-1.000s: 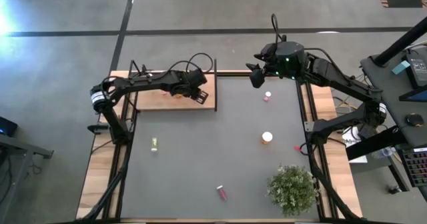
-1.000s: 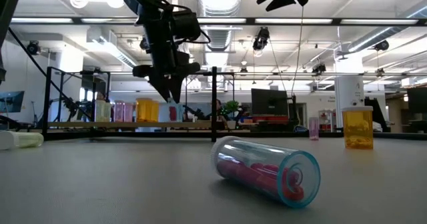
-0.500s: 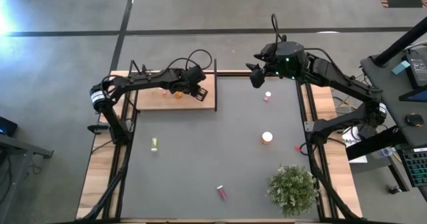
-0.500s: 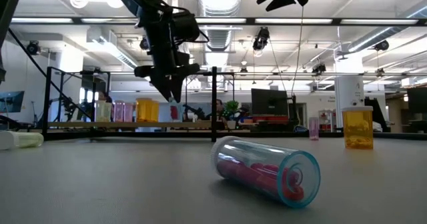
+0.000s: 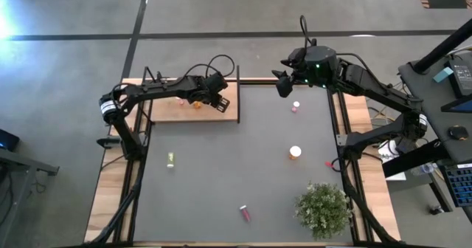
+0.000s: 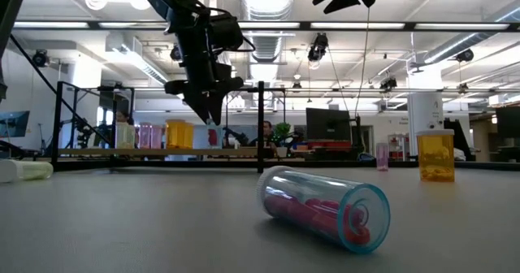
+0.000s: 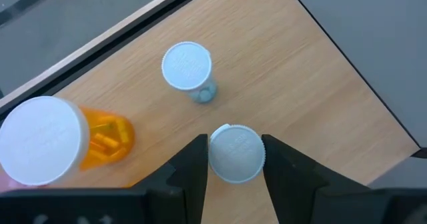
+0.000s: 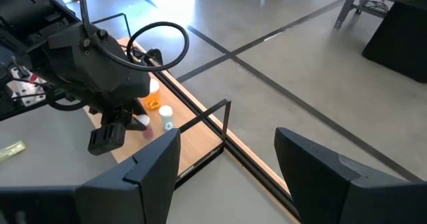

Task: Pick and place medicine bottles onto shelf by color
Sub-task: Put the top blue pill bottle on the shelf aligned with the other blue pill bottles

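Left claw [image 7: 233, 159] unchanged over shelf [image 5: 177, 109], still clamping a white-capped bottle [image 7: 235, 154]; its body hidden. Right claw [image 8: 223, 164] half open, idle at 1 o'clock.

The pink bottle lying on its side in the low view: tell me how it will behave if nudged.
The pink bottle lies on its round side, so it would probably roll. Its clear wall looks like smooth, rigid plastic, likely slippery between fingers. It appears only partly filled with pills, so it is probably light, and they may shift.
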